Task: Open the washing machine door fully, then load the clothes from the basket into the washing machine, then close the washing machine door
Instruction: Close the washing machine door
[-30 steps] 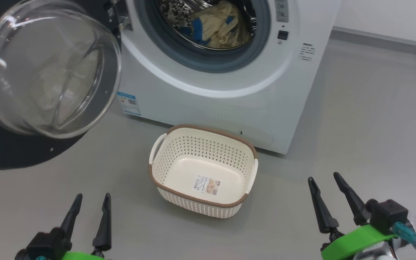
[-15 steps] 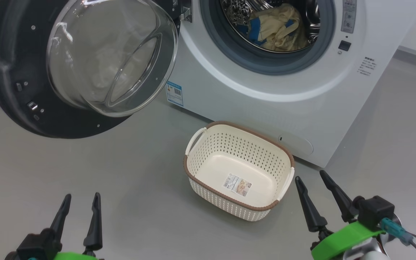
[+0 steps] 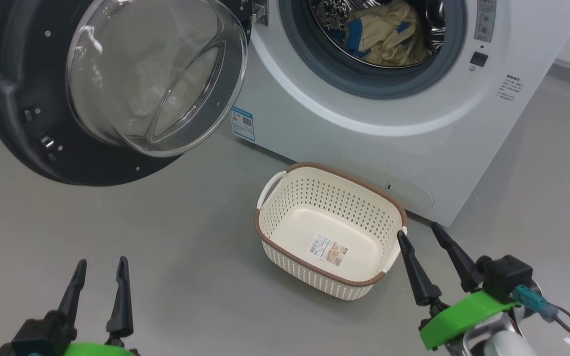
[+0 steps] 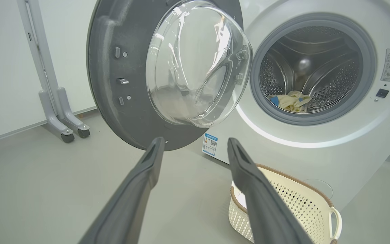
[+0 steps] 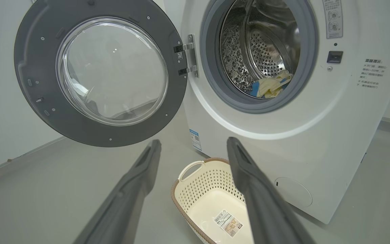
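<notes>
- Nearest, lower L of head view: left gripper (image 3: 102, 261), fingers released & spread wide, pointing up-view, gripping nothing, over bare grey floor (image 3: 166, 237).
- Lower R: right gripper (image 3: 418, 229), likewise released, fingers apart w/ nothing between them; green band (image 3: 463, 314) just behind the fingers, teal plug (image 3: 537, 302) on its outer side.
- Right gripper's inner fingertip overlapping the basket's R handle in head view; touching or just above it: can't tell.
- Next out: the basket (image 3: 334, 198), upright on floor, just in front of the washing machine's lower front; bare inside w/ label sticker (image 3: 328, 248) flat on its bottom; brown rim all round, white handle at each short end.
- From right wrist cam: same basket lower down & ahead, showing between that gripper's two fingers.
- Behind basket: the washing machine (image 3: 364, 143), white, front turned toward robot; small blue label (image 3: 243, 123) at lower front corner on door side; round service flap (image 3: 408, 195) low, just behind basket rim.
- To L of opening: the washing machine door (image 3: 13, 99), standing wide open on its hinge (image 3: 260, 12), inner face toward robot, clear glass bowl (image 3: 156, 79) bulging out of black rim; well apart from both grippers.
- Farthest in: the clothes (image 3: 384, 32), bunched at bottom of steel drum (image 3: 332, 10), behind grey gasket (image 3: 364, 84); cream-yellow w/ blue patches.
- Beyond door in left wrist view: pale stand on castors (image 4: 63, 115), by the wall.
</notes>
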You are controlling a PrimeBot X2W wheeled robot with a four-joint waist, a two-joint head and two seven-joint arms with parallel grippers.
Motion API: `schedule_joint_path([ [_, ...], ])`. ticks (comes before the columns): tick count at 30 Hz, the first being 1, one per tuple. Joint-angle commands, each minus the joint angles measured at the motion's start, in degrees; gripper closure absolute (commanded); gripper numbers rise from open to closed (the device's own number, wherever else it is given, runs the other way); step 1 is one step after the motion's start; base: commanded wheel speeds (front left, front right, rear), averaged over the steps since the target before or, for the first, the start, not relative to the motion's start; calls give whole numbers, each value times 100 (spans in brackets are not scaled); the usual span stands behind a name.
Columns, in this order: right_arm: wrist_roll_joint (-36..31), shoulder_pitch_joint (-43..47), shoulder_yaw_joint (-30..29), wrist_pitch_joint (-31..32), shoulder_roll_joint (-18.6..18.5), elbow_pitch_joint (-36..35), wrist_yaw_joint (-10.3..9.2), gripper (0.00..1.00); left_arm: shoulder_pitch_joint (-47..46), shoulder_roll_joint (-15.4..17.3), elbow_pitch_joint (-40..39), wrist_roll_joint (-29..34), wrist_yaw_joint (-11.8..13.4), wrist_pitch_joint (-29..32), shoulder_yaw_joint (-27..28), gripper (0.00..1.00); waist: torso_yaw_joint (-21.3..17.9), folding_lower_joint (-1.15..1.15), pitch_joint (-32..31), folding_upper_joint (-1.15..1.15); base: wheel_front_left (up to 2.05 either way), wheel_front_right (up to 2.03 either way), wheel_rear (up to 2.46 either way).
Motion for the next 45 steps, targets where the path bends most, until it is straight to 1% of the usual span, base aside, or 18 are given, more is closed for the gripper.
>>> schedule_joint_path([
  [1, 42, -278, 132, -61, -82, -153, -2, 0, -75, 97, -198, -33, 21, -63, 225, 0, -1, 0, -5, 0, 0, 0, 0],
  [16, 58, -244, 125, -61, -74, -139, -2, 0, -57, 146, -215, -43, 54, -63, 187, 0, -38, 0, -82, 0, 0, 0, 0],
  [32, 47, -250, 123, -61, -98, -136, -2, 0, -89, 133, -215, -64, 109, -63, 182, 0, -32, 0, -27, 0, 0, 0, 0],
  [33, 41, -244, 119, -61, -99, -141, -2, 0, -92, 127, -210, -75, 99, -63, 174, 9, -30, 0, -14, 0, 0, 0, 0],
  [34, 32, -242, 117, -61, -104, -149, -2, 0, -103, 123, -210, -85, 90, -63, 166, 82, -26, 0, 8, 0, 0, 0, 0],
  [35, 22, -244, 116, -61, -113, -157, -2, 0, -117, 120, -217, -90, 81, -63, 157, 100, -21, 0, 35, 0, 0, 0, 0],
  [39, -13, -257, 78, -61, -140, -199, -2, 0, -173, 132, -228, -73, 72, -63, 132, 100, 0, 0, 150, 0, 0, 0, 0],
  [42, -61, -243, 49, -61, -140, -241, -2, 0, -196, 53, -242, -207, 73, -63, 226, 100, 19, 0, 264, 0, 0, 0, 0],
  [45, -83, -238, 18, -61, -144, -279, -2, 0, -207, 51, -277, -248, 56, -63, 298, 100, 41, 0, 376, 0, 0, 0, 0],
])
